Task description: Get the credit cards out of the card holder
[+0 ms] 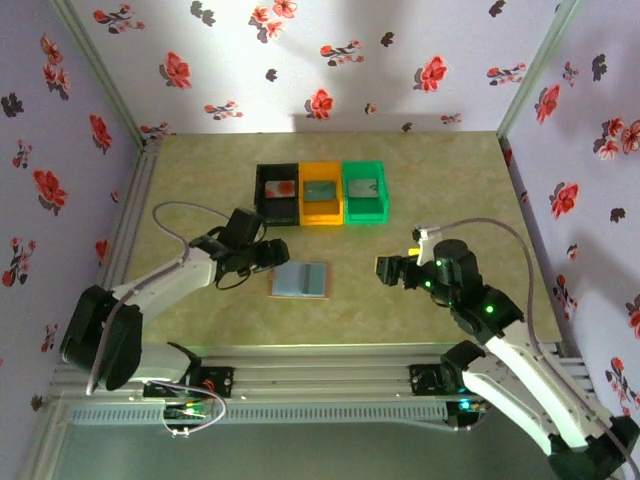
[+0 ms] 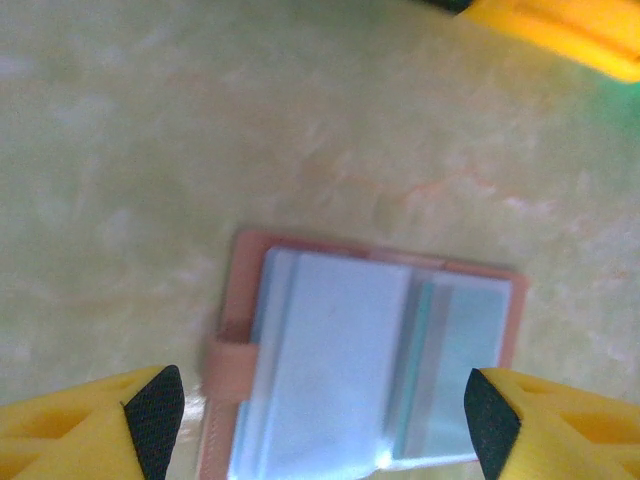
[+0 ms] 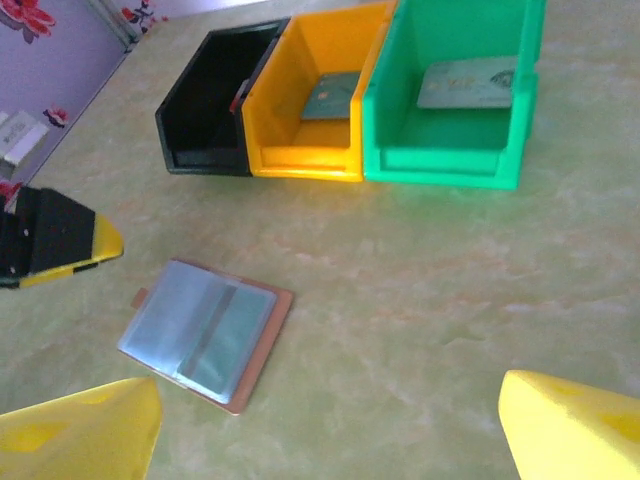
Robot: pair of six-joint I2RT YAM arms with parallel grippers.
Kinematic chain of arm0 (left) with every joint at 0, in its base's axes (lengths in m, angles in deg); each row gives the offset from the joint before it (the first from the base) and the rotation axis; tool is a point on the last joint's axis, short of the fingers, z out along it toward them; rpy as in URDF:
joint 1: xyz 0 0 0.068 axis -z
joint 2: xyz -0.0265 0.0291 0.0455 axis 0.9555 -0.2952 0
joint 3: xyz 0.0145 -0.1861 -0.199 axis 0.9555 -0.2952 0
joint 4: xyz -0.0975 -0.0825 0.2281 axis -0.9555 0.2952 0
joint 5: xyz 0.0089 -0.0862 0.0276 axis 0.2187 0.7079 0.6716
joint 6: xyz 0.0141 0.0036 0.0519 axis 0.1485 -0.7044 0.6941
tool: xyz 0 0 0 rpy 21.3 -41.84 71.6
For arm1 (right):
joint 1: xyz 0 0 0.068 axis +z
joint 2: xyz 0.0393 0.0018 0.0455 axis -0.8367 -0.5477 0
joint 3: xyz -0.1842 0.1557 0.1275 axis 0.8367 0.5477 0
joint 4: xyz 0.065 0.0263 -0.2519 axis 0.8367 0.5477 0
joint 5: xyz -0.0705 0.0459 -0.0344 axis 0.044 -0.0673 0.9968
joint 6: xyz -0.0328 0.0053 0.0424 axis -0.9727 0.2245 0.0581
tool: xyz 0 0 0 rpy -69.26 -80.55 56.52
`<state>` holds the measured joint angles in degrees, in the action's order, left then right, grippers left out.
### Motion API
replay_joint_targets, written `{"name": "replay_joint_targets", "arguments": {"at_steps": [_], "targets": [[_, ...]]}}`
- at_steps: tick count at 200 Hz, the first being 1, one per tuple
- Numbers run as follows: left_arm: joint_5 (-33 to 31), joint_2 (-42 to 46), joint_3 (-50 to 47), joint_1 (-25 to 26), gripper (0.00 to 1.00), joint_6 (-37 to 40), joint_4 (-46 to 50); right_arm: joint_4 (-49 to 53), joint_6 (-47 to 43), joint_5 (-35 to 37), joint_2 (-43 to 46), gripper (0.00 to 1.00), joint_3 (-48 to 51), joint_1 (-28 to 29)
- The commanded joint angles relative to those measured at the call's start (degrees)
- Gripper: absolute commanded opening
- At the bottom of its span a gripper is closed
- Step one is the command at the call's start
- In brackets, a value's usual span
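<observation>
**Left gripper open over the open wallet, one card not yet out**

My left gripper [image 2: 325, 410] hangs just above the small pinkish-tan bifold card holder [image 2: 360, 370]. Its jaws are wide apart with nothing in them. The black pads [image 2: 155, 415] sit to either side of the wallet in my wrist view, so I judge I'm lined up to come down on a panel.

The holder lies open and flat on the yellow-green marbled tabletop [image 2: 150, 130], pale blue sleeves facing up. A thin pale bluish-grey credit card [image 2: 455, 365] with a grey stripe sits in the right sleeve.

My right gripper [image 3: 330, 430] is also spread open and empty, off to the holder's right and apart from it. It's probably there to leave my left arm room.

Beyond the holder stand a black plastic bin [image 3: 200, 120], an orange bin [image 3: 300, 150] and a green bin [image 3: 440, 165], touching side by side. A teal card [image 3: 330, 97] lies in the orange bin and a grey-green card [image 3: 468, 85] in the green. These are likely the drop spots. The black bin holds a white card with a red pattern.
</observation>
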<state>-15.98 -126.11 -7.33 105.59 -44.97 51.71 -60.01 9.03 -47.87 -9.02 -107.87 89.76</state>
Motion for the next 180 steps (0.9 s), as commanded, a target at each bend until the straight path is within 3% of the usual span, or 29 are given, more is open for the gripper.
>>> {"name": "replay_joint_targets", "arguments": {"at_steps": [1,14,26,46,106,180], "targets": [[-0.9,1.5,-3.4,0.6,0.78,-4.3,-2.4,-4.1,4.9,2.6,-5.8,0.86,-2.7,5.6],[-1.1,1.7,-4.2,1.8,0.78,-5.7,-2.3,-5.0,5.4,7.7,-10.5,0.87,-4.7,10.8],[-1.9,1.6,-4.2,3.3,0.78,-6.4,-1.5,-8.0,7.5,7.6,-14.0,0.88,-5.4,12.8],[-4.7,0.2,-2.6,5.6,0.79,-7.3,2.3,-16.8,10.9,6.0,-18.6,0.86,-3.5,13.9],[-10.9,-2.4,0.9,7.7,0.79,-11.7,11.5,-25.2,17.4,5.7,-32.1,0.78,-4.0,15.4],[-12.8,-9.6,5.5,8.3,0.79,-12.8,15.7,-29.0,21.8,5.6,-41.0,0.68,-3.4,16.7]]}}
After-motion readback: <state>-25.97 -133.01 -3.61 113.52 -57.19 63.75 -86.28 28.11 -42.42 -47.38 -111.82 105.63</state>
